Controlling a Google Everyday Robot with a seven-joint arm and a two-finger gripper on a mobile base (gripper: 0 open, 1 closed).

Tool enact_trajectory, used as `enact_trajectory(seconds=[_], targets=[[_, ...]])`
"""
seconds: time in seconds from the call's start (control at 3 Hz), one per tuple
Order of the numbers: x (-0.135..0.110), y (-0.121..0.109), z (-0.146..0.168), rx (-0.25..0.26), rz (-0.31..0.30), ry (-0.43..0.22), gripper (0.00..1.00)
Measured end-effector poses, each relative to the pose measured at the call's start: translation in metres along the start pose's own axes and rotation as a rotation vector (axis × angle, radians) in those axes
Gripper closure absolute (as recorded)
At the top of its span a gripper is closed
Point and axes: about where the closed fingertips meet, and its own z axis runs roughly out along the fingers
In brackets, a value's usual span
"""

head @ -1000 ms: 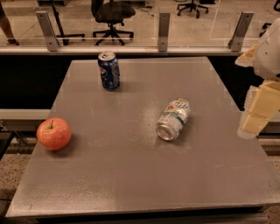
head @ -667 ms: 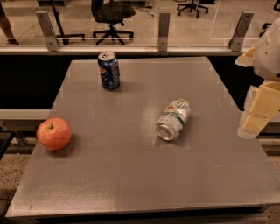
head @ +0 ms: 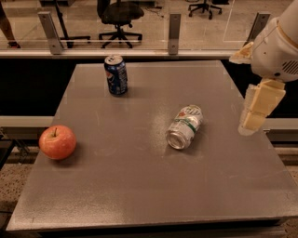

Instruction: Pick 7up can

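Observation:
The 7up can [head: 185,126] lies on its side near the middle of the grey table [head: 139,186]. It is silvery-white with green lettering, and its bottom end points toward the front. My gripper [head: 257,111] hangs at the table's right edge, to the right of the can and apart from it. It holds nothing that I can see. The white arm [head: 277,46] rises above it at the upper right.
A dark blue Pepsi can [head: 116,75] stands upright at the back left of the table. A red apple [head: 57,142] sits near the left edge. A glass railing [head: 173,25] and office chairs [head: 118,14] are behind the table.
My gripper has moved a little to the left, toward the table's right edge. The cans and the apple have not moved.

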Motion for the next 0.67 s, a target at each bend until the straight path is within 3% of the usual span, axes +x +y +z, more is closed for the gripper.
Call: enact_trajectory(seconds=[0.67], targets=[[-0.04,-0.001,0.039,-0.088,-0.247,-0.136,0.0]])
